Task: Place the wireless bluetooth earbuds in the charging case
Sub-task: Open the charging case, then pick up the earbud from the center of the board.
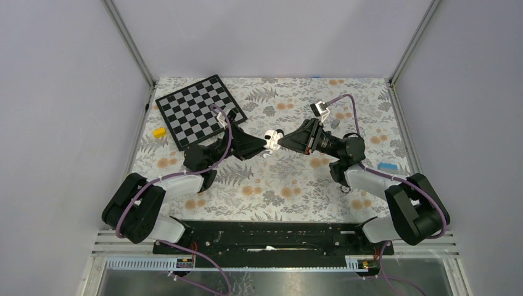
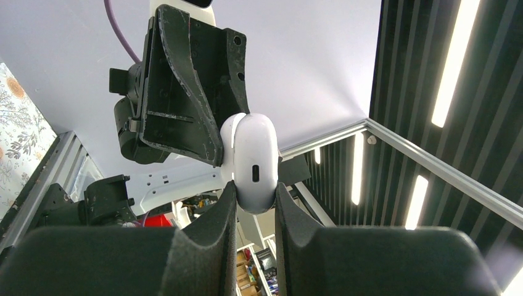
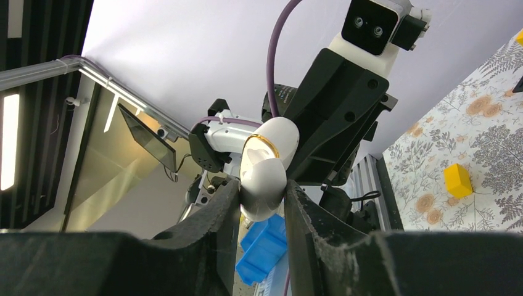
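Left claw [image 2: 255,189] is pinching the charging case [image 2: 253,154]: you can see its two fingers pressed on the lower end of the white shell, with the small dark port slot facing the left wrist camera. Right claw [image 3: 260,185] meets it from the opposite side. Its fingers lie against both flanks of the same case, so judge it as gripped from both ends, though you cannot tell how firmly the right side bites. From above, the case hangs in the air between the two claw tips, over the middle of the flowered table [image 1: 290,185], touching nothing else.

Treat the case as light, hard and glossy; a rounded pebble like this will likely squirt out of a pinch that sits off its widest line. Take hold across the flatter flanks. If the lid is to swing, leave the seam free; it shows as a thin gold band in the right wrist view. You cannot tell from these views whether the lid is open. Of the earbuds, one shows on the table, just below the case in the top view; expect them to be tiny, smooth and easy to flick away, so pinch them gently across the body
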{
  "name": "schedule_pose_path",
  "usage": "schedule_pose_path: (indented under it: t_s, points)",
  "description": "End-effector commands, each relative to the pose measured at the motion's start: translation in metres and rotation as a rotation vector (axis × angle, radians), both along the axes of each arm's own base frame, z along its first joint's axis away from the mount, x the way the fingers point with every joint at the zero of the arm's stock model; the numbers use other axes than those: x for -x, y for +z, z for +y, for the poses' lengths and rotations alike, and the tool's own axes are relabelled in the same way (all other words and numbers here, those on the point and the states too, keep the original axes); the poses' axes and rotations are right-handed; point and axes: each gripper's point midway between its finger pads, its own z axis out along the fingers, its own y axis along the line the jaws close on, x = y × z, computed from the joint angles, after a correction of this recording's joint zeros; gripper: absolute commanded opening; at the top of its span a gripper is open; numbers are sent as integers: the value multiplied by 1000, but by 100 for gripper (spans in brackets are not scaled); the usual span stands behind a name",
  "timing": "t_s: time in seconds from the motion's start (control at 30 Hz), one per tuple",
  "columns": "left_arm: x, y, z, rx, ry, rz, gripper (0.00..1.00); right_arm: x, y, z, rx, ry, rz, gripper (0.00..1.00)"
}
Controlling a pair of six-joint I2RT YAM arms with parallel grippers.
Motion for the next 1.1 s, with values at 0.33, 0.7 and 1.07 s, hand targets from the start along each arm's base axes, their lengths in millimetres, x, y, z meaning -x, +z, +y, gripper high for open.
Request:
schedule_pose_path:
  t_s: [0.33, 0.7, 1.07]
  points:
    - [8, 22, 8, 75, 28, -138, 61, 6, 21, -12, -108, -56, -107, 0]
    - [-8, -3, 7, -99, 109, -109, 99, 0, 9, -15, -72, -54, -48, 0]
    - [-45, -89, 40, -756, 368, -42, 99, -23, -70, -26, 282, -201, 116, 0]
